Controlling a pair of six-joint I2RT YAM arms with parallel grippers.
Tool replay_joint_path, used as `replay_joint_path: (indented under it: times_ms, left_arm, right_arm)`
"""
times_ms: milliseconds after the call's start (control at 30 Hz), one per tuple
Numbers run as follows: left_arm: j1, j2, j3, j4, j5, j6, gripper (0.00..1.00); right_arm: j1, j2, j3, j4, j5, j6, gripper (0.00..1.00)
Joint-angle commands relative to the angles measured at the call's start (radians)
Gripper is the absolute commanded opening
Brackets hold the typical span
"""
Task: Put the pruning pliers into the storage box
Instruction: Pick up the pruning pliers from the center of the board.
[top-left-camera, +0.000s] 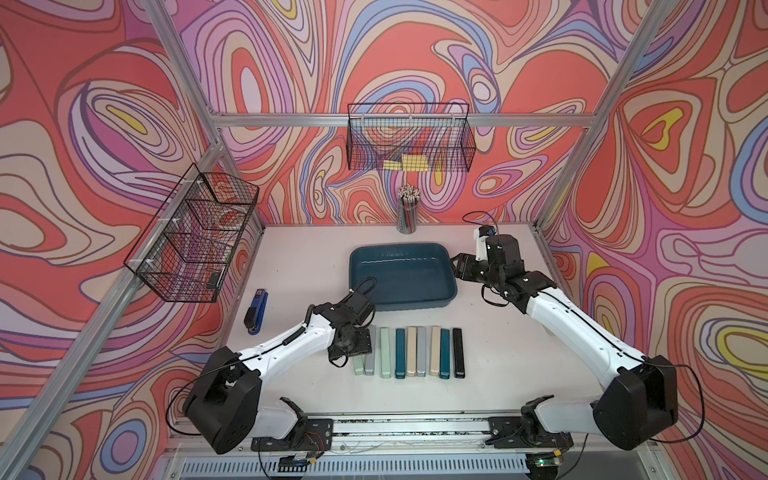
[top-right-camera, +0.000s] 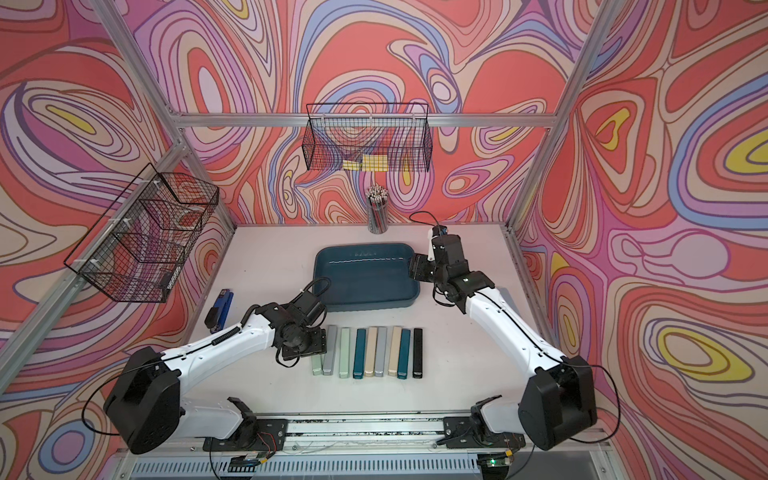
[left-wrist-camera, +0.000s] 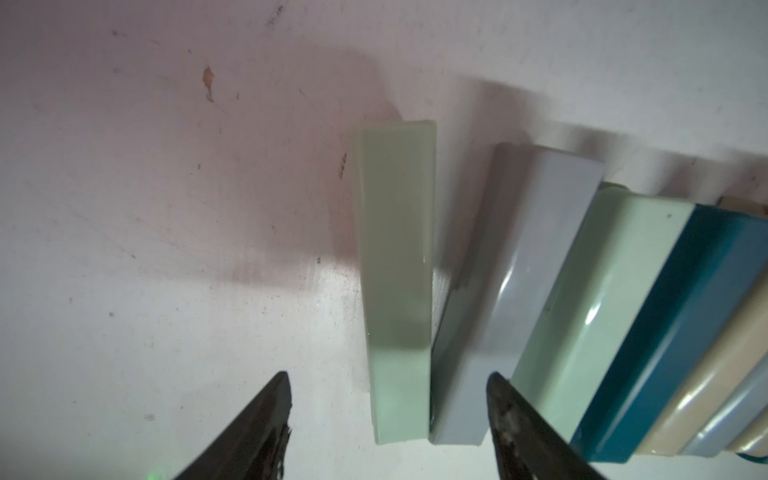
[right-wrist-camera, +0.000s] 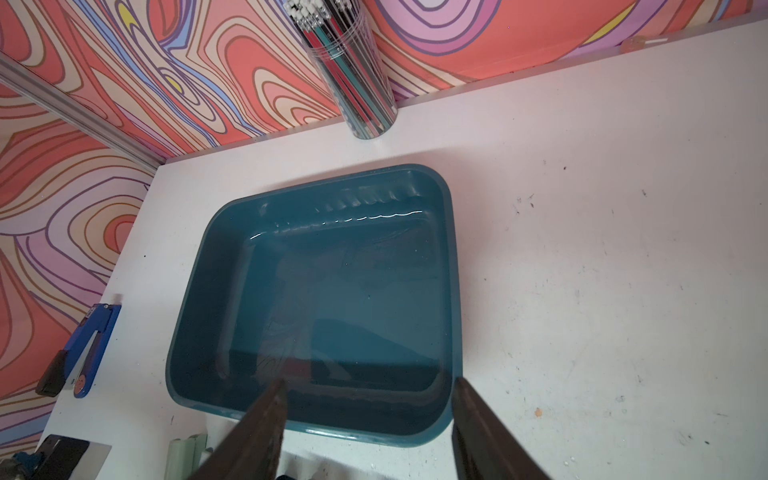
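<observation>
Nine bars (top-left-camera: 409, 351) lie side by side in a row on the table (top-left-camera: 291, 257), just in front of the box (top-left-camera: 401, 276), all of them outside it. The left gripper (left-wrist-camera: 388, 376) hangs over the row's left end, jaws apart, the pale green and grey bars showing in the gap in the wrist view. Over at the box's right rim hovers the right gripper (right-wrist-camera: 370, 381), jaws apart too, partly above the box floor.
</observation>
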Motion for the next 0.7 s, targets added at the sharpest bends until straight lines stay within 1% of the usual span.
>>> replay_joint_path:
  times_ms: [0, 267, 433, 533, 667]
  left_arm:
    - [-0.001, 0.026, 0.024, 0.018, -0.030, -0.026, 0.75]
    - [0.000, 0.062, 0.039, 0.025, -0.052, -0.046, 0.72]
    - [0.003, 0.050, 0.033, 0.043, -0.053, -0.053, 0.71]
    - [0.008, 0.032, 0.027, 0.029, -0.083, -0.067, 0.70]
    - [0.028, 0.046, 0.022, 0.025, -0.068, -0.051, 0.70]
  right_arm:
    - [0.006, 0.016, -0.007, -0.008, -0.009, -0.005, 0.64]
    - [0.008, 0.032, -0.015, 0.004, -0.024, 0.002, 0.64]
    - [0.013, 0.040, -0.013, 0.004, -0.036, 0.007, 0.64]
    - [0.018, 0.042, -0.012, 0.002, -0.036, 0.010, 0.63]
    - [0.022, 0.044, -0.018, 0.007, -0.038, 0.017, 0.63]
